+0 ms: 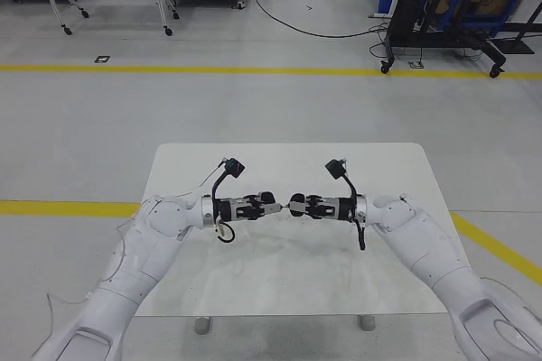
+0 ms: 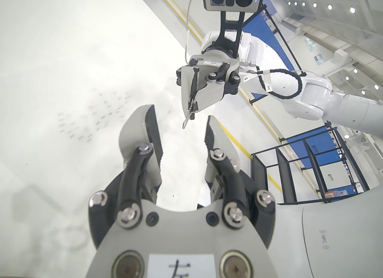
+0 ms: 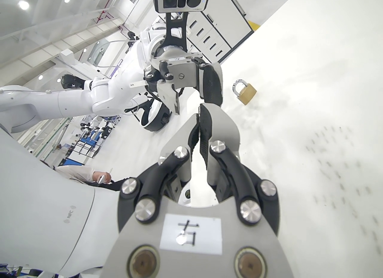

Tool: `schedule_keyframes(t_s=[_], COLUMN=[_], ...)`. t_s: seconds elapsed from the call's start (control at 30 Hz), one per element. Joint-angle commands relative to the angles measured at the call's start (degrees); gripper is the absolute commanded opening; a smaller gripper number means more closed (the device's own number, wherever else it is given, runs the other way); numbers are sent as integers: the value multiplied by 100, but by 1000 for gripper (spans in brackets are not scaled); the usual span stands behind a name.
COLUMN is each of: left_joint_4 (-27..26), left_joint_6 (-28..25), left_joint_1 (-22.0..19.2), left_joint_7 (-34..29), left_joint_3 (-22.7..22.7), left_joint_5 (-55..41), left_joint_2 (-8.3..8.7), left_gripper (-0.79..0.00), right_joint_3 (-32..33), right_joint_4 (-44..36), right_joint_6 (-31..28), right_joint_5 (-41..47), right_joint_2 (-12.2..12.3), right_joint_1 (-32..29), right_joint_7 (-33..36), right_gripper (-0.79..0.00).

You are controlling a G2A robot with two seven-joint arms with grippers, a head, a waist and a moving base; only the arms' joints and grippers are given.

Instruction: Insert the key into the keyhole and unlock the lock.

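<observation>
Pinching the key (image 2: 187,117), the right pincer (image 3: 199,111) faces the spread left pincer (image 2: 181,115) above the white tabletop (image 3: 314,52), where a brass padlock (image 3: 246,93) lies apart.

White rectangular table (image 1: 289,284) with rounded corners, matt top, seen from above. Two grey round feet (image 1: 203,324) are seen under the 6 o'clock edge, one toward 7 and one toward 5. The surface is marked with patches of short dark scuff marks (image 2: 89,117), laid out in rough rows. One small brass-coloured padlock (image 3: 247,94) with a silver metal shackle is laid flat directly on the top, near a table edge, well apart from the scuffs; shackle seated in the body. Its clock position on the table cannot be fixed.
</observation>
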Motion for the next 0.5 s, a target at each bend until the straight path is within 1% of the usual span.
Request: schedule_keyframes(t_s=[0.0,0.07,0.23,0.3,0.33,0.4,0.47], left_joint_4=[4,-9,-239,-360,-484,-893,-1526], left_joint_6=[-18,-34,-178,-113,-46,206,727], left_joint_1=[15,38,237,388,487,675,929], left_joint_7=[98,216,517,782,909,993,972], left_joint_3=[-59,-131,-372,-573,-675,-905,-1222], left_joint_5=[2,40,99,290,412,931,1819], left_joint_2=[18,39,117,175,206,295,418], left_gripper=[0,0,0,0,0,0,0], right_joint_3=[51,153,670,670,670,670,670], right_joint_4=[49,113,-46,-46,-46,-46,-46], right_joint_6=[-131,-312,-314,-314,-314,-314,-314], right_joint_5=[28,42,335,335,335,335,335], right_joint_2=[59,138,340,340,340,340,340], right_joint_1=[-4,-30,-246,-246,-246,-246,-246], right_joint_7=[-130,-312,-343,-343,-343,-343,-343], right_gripper=[-785,-785,-785,-785,-785,-785,-785])
